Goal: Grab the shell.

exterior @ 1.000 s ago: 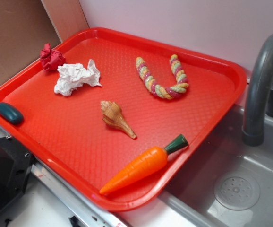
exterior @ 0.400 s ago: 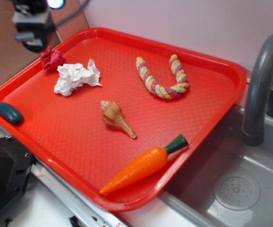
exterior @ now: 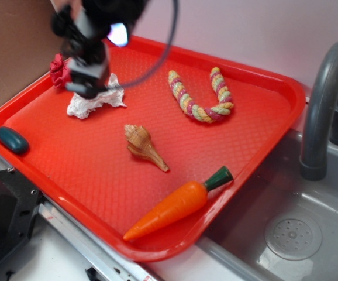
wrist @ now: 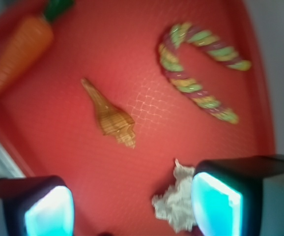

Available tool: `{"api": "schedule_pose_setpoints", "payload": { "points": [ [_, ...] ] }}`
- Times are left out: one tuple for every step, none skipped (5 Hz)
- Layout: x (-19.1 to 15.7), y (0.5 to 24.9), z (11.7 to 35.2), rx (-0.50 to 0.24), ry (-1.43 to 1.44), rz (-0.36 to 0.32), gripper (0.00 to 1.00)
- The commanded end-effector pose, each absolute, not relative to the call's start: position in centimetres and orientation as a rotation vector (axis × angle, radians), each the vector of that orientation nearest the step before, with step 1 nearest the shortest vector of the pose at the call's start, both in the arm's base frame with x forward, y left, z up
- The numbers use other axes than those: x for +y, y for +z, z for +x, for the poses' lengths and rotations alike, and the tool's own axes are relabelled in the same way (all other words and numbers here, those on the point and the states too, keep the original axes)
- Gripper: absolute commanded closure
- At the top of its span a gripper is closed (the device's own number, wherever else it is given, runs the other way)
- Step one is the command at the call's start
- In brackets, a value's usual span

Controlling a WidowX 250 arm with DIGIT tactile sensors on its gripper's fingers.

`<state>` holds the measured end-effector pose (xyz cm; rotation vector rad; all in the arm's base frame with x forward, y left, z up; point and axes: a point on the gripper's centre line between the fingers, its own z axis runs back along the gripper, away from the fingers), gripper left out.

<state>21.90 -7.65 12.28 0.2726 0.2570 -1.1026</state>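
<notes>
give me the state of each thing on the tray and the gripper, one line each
shell: lying on its side mid-tray, free, not gripped
gripper: open, empty, above the tray's back left area
white paper: crumpled, partly hidden by the gripper
carrot: lying flat near the tray's front rim
rope toy: bent in a U, lying flat
red wad: crumpled, by the tray's back left rim
tray: flat beside the sink
</notes>
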Motion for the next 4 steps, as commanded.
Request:
{"api": "schedule_pose_setpoints", "payload": {
  "points": [
    [-6.8, 7.3, 22.0, 0.428, -1.185, 0.21, 0.0],
    [-6.8, 5.0, 21.4, 0.515, -1.256, 0.163, 0.0],
    [-7.0, 4.2, 20.6, 0.523, -1.298, 0.145, 0.0],
    [-7.4, 4.1, 20.4, 0.496, -1.322, 0.14, 0.0]
  ]
}}
